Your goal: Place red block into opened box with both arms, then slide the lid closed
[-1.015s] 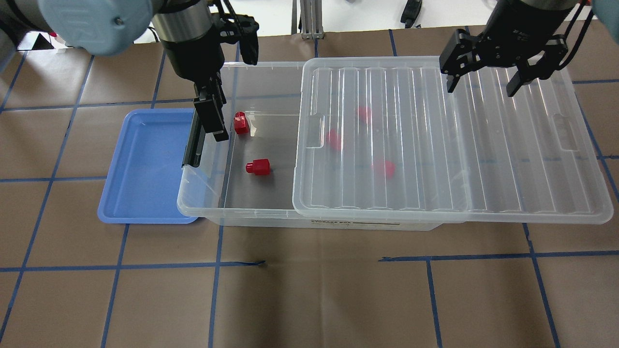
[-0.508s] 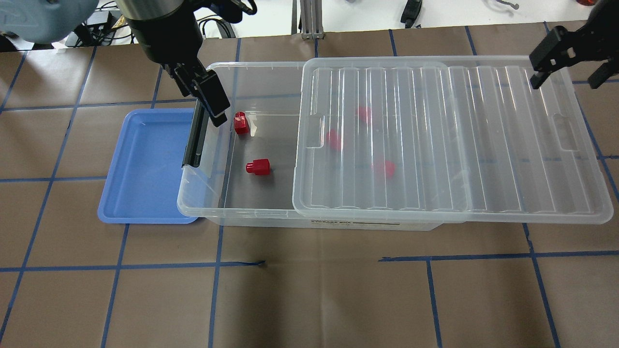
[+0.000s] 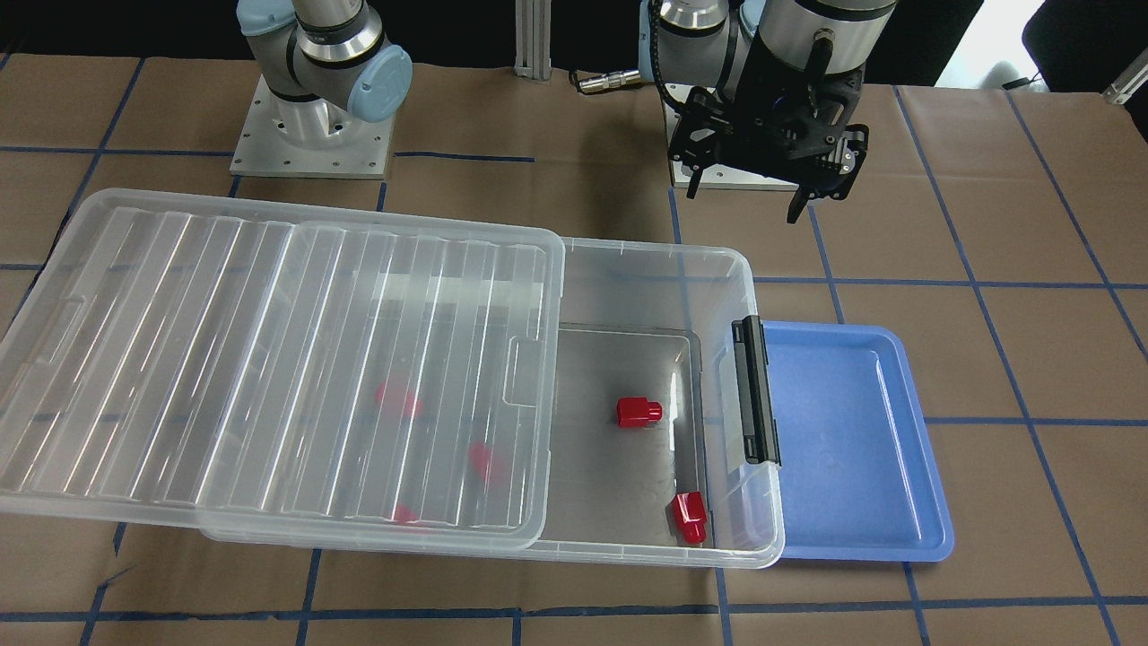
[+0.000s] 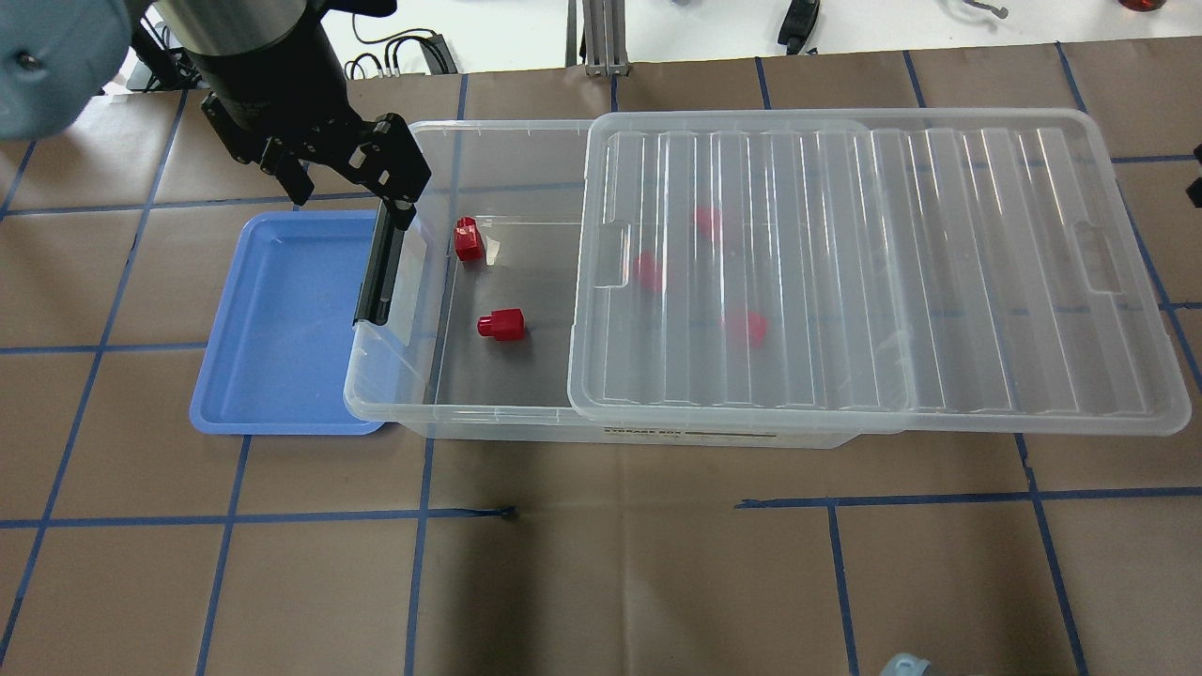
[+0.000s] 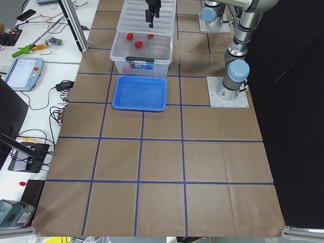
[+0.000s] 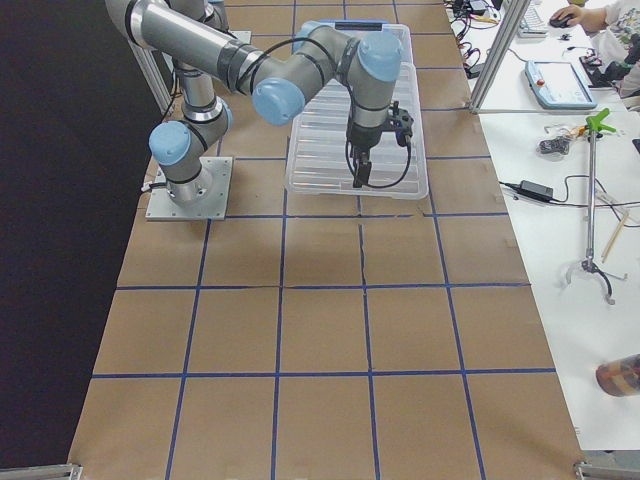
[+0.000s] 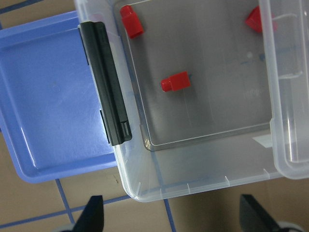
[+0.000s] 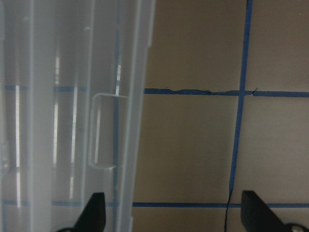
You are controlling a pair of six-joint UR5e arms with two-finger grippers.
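The clear box [image 4: 394, 399] lies along the table, its black latch bar [image 4: 377, 272] at the left end. The ribbed lid [image 4: 873, 272] covers its right part and overhangs to the right. Two red blocks [image 4: 467, 238] [image 4: 501, 324] lie on the uncovered floor, and three more show blurred under the lid [image 3: 269, 359]. My left gripper [image 4: 352, 192] hangs open and empty above the box's left end. My right gripper [image 8: 174, 217] is open and empty, just past the lid's right short end [image 8: 130, 121]; in the overhead view it shows only at the right edge.
An empty blue tray [image 4: 282, 319] sits against the box's latch end. Brown paper with blue tape lines covers the table. Both arm bases [image 3: 309, 135] stand on the near side of the box. Benches with tools and cables run along the far side.
My left gripper has lifted higher, drawn back to the left and turned. My right gripper has swung right, off the lid, almost out of the overhead view. The blocks and lid are unmoved.
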